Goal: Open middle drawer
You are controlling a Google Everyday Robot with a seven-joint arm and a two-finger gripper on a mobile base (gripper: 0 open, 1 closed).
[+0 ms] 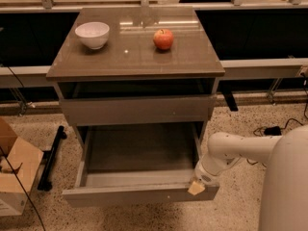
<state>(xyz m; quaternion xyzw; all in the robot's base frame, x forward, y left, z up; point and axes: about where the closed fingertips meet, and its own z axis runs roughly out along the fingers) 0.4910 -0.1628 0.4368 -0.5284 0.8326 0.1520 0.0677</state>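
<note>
At the lower left of the frame an open cardboard box (13, 174) sits on the speckled floor (240, 211), with a black bar (52, 157) lying just beside the cabinet's foot, both clear of the drawer's path. On the glossy cabinet top (130, 59), a white bowl (92, 34) stands upper left and a red apple (163, 39) right of it, well apart. Both are set back from the front edge, so pulling on the drawers below is unlikely to disturb them. Under the top, the upper drawer front (137, 110) is flush and closed. Below it the middle drawer (130, 195) stands pulled well out toward the bottom of the frame, its shallow grey box bare inside and its front tilted slightly down at the right. The gripper (197, 186) rests at the right end of that front, on its upper edge. With no handle there, the edge is probably the only purchase, and working from the end keeps the arm out of the drawer's travel. Whether it is clamped on the edge or merely hooked over it, I cannot tell. The white arm (240, 146) reaches in from the robot's body (288, 186) at the lower right. The opening looks close to done.
</note>
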